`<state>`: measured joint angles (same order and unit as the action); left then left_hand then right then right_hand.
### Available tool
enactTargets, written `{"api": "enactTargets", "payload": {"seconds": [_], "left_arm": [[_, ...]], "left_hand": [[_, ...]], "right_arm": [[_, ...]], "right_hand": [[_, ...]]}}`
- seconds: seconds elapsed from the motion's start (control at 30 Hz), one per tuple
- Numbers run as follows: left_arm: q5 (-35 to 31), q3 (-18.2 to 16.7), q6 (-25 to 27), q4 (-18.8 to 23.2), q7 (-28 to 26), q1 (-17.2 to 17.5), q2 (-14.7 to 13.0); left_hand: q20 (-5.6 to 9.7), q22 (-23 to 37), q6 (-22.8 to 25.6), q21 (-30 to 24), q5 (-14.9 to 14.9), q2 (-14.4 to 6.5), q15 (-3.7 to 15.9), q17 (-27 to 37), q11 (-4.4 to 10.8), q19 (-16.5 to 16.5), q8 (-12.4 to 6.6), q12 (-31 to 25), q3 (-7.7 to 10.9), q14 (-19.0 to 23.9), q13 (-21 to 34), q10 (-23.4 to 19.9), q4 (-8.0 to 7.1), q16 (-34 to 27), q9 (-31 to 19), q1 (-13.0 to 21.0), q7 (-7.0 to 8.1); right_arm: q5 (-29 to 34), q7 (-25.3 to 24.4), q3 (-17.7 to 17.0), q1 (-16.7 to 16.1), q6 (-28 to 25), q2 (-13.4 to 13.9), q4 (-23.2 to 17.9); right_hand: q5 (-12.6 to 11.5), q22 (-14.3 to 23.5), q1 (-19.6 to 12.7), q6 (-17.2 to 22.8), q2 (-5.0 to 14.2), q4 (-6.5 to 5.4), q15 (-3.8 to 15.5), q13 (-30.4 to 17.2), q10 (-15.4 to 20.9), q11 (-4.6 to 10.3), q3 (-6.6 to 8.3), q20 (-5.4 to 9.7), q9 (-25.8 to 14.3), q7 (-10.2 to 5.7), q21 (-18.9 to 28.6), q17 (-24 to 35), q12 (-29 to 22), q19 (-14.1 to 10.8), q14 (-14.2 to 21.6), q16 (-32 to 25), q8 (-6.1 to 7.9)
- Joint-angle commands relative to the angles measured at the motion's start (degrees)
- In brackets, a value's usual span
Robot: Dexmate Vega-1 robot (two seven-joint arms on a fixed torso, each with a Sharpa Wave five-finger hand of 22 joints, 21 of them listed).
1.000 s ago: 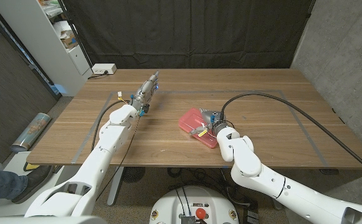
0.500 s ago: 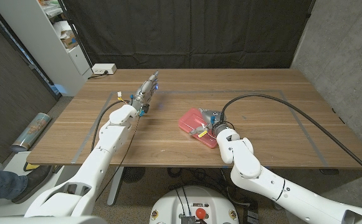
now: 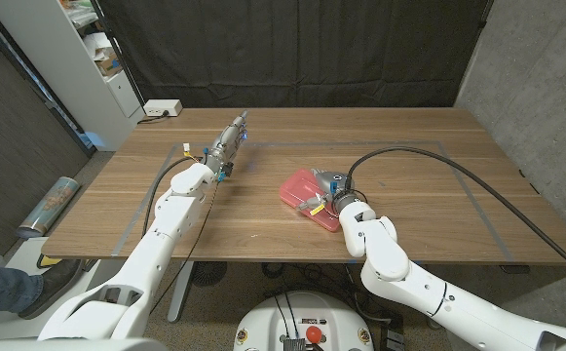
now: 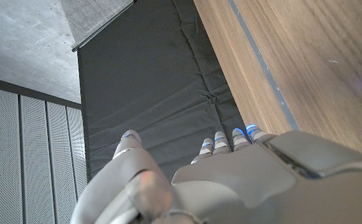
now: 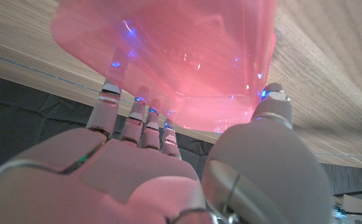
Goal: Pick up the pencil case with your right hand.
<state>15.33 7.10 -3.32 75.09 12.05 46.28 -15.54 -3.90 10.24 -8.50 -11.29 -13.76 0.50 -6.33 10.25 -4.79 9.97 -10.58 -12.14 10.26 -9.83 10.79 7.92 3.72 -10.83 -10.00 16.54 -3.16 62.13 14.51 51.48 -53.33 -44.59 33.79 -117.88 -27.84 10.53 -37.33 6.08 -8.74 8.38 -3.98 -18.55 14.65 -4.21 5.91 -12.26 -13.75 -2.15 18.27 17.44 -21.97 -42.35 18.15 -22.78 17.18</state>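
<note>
Nothing has moved much since the earlier frames; only the right fingers have closed a little. On the left, the left hand (image 3: 227, 144) is held above the far part of the table (image 3: 429, 146), fingers straight and close together, holding nothing. The case (image 3: 308, 198) lies right of the centre, its long axis running from far left to near right. The right hand (image 3: 329, 195) is at its near-right end, fingers (image 5: 144, 121) on one side and thumb on the other; whether they grip it I cannot tell.
</note>
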Motion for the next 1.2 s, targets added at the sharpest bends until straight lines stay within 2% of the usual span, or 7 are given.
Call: {"api": "enactTargets", "payload": {"seconds": [0.03, 0.23, 1.2], "left_arm": [[0.0, 0.0, -0.6, -0.6, 0.2, -0.4, 0.2], [-0.1, 0.0, -0.4, -0.4, 0.1, -0.4, 0.1], [0.2, -0.1, -0.3, -0.1, 0.6, -0.4, -0.2]], "left_hand": [[-0.3, 0.2, 0.0, -0.2, 0.0, -0.5, 0.02, 0.2, -0.1, 3.2, -0.14, 0.1, -0.22, -1.7, 0.2, 0.1, -0.01, 0.0, -0.2, -0.1, 0.42], [-0.28, 0.2, 0.1, -0.1, 0.0, -0.5, 0.01, 0.2, -0.08, 3.2, -0.17, 0.1, -0.24, -1.7, 0.2, 0.0, 0.01, 0.0, -0.2, 0.0, 0.37], [-0.3, 0.2, 0.1, -0.1, 0.1, -0.6, -0.08, 0.2, -0.09, 3.2, -0.18, 0.1, -0.38, -1.9, 0.2, 0.1, 0.09, 0.1, -0.2, 0.0, 0.39]], "right_arm": [[0.4, -0.1, -0.6, -0.4, 0.1, 0.3, -1.1], [1.1, 0.3, -0.9, -0.7, 0.0, 0.5, -2.2], [2.2, 2.4, -3.8, -1.8, 2.1, 1.3, -7.0]], "right_hand": [[0.3, 0.2, -7.7, 1.1, 8.48, -0.36, -0.14, -0.3, 1.0, 0.51, 0.32, 0.06, -0.1, 0.11, -0.3, 0.3, -0.6, -0.8, 0.7, -0.6, 0.39], [0.6, 0.2, -7.9, 1.4, 8.69, -0.52, 0.3, -0.5, 1.0, 0.73, 0.36, 0.04, 0.0, 0.07, -0.4, 0.4, -0.5, -0.9, 2.1, -1.1, 0.41], [1.6, 0.2, -8.4, 2.6, 9.38, -0.82, 0.58, -0.8, 2.3, 0.87, 0.59, -0.02, 0.1, 0.29, -1.1, 0.5, -0.6, -0.4, 3.7, -1.4, 0.55]]}}
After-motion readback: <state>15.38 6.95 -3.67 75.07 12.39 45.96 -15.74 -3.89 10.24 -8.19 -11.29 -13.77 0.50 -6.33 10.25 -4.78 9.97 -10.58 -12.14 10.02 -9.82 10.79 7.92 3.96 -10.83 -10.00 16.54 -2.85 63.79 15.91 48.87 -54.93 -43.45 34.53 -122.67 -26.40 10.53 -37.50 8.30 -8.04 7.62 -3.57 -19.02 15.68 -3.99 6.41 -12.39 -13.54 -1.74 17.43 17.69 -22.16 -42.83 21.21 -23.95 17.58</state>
